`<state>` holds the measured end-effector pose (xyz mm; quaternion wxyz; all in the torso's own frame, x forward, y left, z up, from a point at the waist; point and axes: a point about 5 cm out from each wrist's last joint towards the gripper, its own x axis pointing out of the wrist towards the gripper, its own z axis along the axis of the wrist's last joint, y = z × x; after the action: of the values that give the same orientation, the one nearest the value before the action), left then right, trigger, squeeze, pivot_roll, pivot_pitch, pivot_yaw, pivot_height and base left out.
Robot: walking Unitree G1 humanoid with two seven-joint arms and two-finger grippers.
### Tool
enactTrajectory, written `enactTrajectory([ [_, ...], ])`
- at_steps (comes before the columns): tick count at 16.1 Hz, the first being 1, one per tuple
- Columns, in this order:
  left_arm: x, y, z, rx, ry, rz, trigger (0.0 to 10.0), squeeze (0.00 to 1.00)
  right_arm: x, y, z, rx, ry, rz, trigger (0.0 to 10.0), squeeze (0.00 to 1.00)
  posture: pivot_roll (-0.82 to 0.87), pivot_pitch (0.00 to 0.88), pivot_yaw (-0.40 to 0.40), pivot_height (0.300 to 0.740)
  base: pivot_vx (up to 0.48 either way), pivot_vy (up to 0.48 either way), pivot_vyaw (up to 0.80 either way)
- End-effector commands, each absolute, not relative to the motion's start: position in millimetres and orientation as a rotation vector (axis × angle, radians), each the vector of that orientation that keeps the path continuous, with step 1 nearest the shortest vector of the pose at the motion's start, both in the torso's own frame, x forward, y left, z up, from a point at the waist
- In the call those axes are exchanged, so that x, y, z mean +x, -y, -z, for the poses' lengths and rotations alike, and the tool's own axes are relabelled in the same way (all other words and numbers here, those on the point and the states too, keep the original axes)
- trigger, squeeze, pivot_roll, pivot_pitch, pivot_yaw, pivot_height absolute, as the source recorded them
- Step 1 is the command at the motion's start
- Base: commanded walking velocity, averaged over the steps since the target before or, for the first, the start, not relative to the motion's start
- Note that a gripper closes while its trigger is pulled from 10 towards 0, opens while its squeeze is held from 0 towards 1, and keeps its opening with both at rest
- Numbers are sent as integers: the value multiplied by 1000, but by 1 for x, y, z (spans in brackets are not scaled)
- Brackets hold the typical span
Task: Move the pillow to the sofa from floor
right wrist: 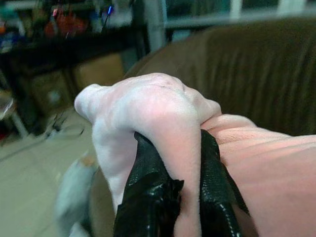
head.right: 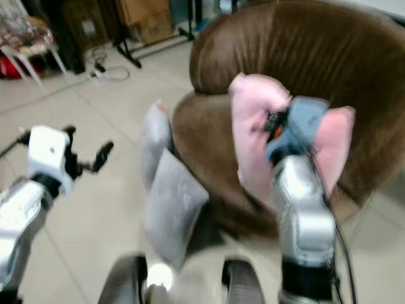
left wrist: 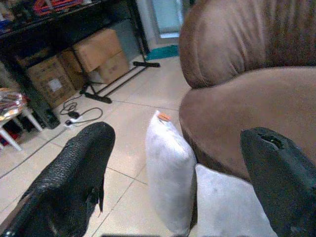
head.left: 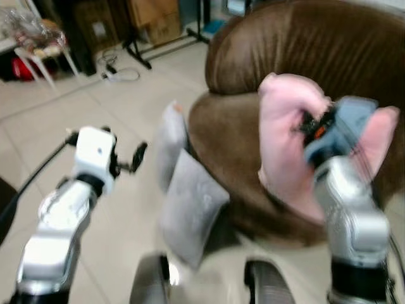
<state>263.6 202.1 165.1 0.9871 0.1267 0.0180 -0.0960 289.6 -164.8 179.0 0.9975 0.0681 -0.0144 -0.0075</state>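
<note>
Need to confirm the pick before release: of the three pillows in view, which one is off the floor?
The pink pillow: the right gripper pinches it and holds it up in front of the brown sofa. The two grey pillows stand on the floor against the sofa's base.

No readable text, brand, number or sign appears in any view. The brown cardboard boxes (left wrist: 101, 57) stacked by the dark shelving carry pale square labels, but whatever is printed on them is too small and blurred to make out. The small orange tag (left wrist: 164, 117) at the top corner of the upright grey fabric pillow (left wrist: 169, 173) on the floor is equally illegible.
</note>
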Motion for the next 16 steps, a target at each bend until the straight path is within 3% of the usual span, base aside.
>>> enactTrajectory([
  [1, 261, -204, -165, 269, -40, 173, 10000, 0, 287, 158, -183, 147, 37, -9, 10000, 0, -83, 0, 10, 684, 0, 0, 0],
  [6, 258, -207, -161, 312, -42, 163, 10000, 0, 280, 159, -171, 175, -30, 13, 10000, 0, -85, 0, 15, 733, 0, 0, 0],
  [12, 261, -209, -161, 319, -27, 135, 10000, 0, 279, 160, -167, 207, -55, 37, 10000, 0, -90, 0, 24, 740, 0, 0, 0],
  [16, 263, -205, -163, 351, -7, 143, 10000, 0, 279, 154, -161, 125, -100, -9, 10000, 0, -91, 0, 33, 740, 0, -379, 0],
])
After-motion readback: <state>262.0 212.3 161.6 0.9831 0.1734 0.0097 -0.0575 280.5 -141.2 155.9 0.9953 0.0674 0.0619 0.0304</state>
